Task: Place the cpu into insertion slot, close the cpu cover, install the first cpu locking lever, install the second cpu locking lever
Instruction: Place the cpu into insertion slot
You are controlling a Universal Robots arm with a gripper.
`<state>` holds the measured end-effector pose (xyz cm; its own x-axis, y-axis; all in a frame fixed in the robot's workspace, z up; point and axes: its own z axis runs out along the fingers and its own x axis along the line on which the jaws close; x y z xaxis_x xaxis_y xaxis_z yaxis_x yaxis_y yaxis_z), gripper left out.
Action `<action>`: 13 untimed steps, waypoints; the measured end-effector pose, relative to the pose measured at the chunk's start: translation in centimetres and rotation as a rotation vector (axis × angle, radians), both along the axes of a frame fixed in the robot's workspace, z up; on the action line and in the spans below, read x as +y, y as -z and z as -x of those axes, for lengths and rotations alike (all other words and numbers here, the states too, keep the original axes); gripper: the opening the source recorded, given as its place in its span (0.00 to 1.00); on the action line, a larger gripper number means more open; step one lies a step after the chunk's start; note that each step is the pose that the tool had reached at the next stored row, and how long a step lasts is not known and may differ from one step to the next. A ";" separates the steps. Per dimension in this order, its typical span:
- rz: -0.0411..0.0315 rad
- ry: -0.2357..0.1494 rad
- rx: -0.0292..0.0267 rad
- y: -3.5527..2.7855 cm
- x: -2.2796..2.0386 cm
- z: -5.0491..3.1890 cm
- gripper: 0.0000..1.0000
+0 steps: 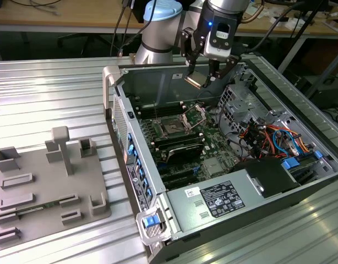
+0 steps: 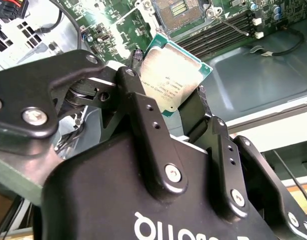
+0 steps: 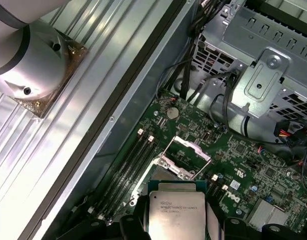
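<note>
My gripper [image 1: 203, 77] hangs over the open computer case and is shut on the cpu [image 1: 194, 80], a thin square chip with a silvery face. In both wrist views the black fingers [image 2: 135, 75] clamp the cpu [image 2: 171, 80] by two opposite edges. The insertion slot [image 1: 173, 127] lies open on the green board, below the chip and well apart from it, and is also seen past the chip [image 2: 176, 9]. The cpu cover [image 1: 195, 115] stands tilted up on its hinge beside the slot. In the first wrist view the cpu [image 3: 176, 212] sits in front of the raised cover [image 3: 186, 154].
Long black memory slots [image 1: 177, 144] flank the socket. A metal drive cage [image 1: 240, 99] and bundled cables [image 1: 268, 137] fill the case toward the exterior view's right. The power supply [image 1: 218, 201] sits at the near end. A grey fixture plate [image 1: 42, 187] lies on the exterior view's left.
</note>
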<state>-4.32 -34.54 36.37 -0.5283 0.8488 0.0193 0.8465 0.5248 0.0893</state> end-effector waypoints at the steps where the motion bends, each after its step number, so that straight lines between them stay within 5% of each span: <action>1: 0.0000 0.006 0.0000 0.00 0.00 0.00 0.55; 13: 0.0000 0.100 0.0000 0.00 0.00 0.00 0.55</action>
<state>-4.32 -34.54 36.37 -0.4413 0.8971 0.0193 0.8945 0.4381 0.0893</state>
